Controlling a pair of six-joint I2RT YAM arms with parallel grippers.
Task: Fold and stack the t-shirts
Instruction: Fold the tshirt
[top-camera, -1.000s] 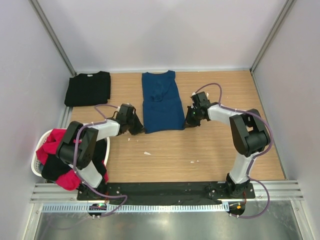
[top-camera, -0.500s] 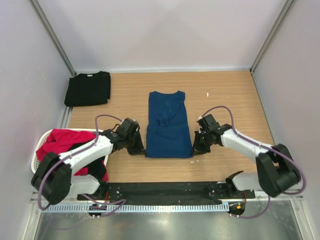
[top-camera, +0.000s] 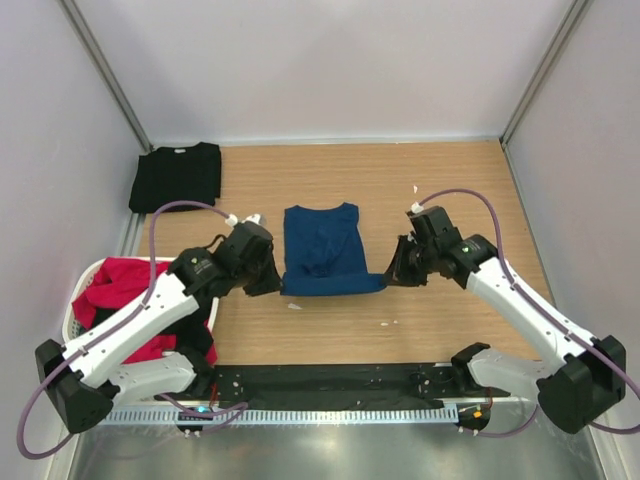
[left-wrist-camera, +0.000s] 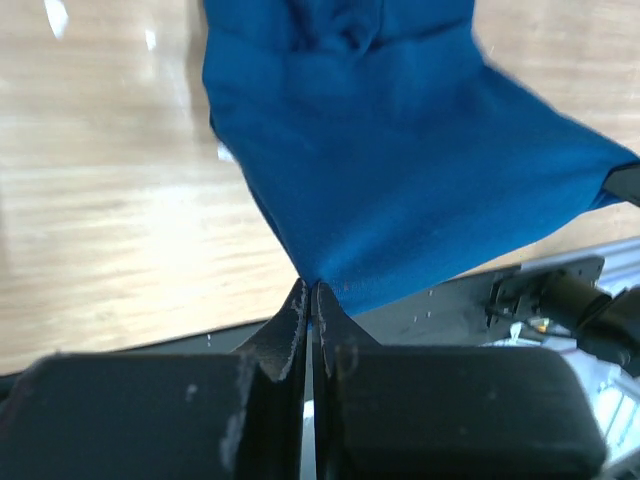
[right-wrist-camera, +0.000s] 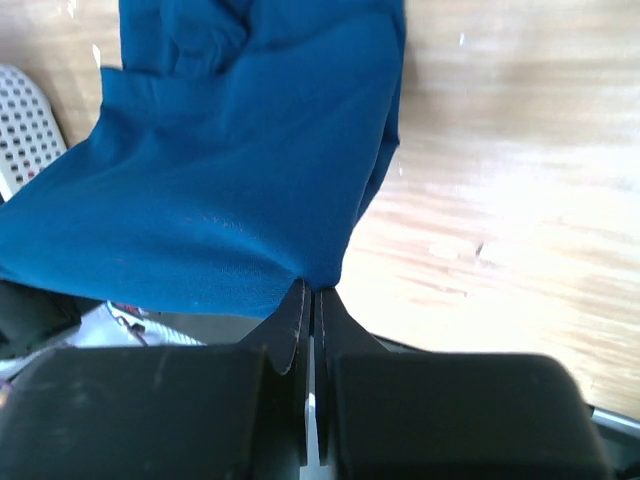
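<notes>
only overhead — black tee (top-camera: 176, 176), up close, blue tee (left-wrist-camera: 400, 180) pinched

Overhead looks down; wrist views (close) share blue t-shirt (top-camera: 322, 250).

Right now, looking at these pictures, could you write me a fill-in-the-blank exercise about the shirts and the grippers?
1. The t-shirt pinched by the left gripper and the right gripper is ____ in colour.
2. The folded black t-shirt lies at the far ____ corner of the table.
3. The brightest garment in the white basket is ____.
4. The jaws of both grippers are ____.
Missing words: blue, left, red, shut.
</notes>
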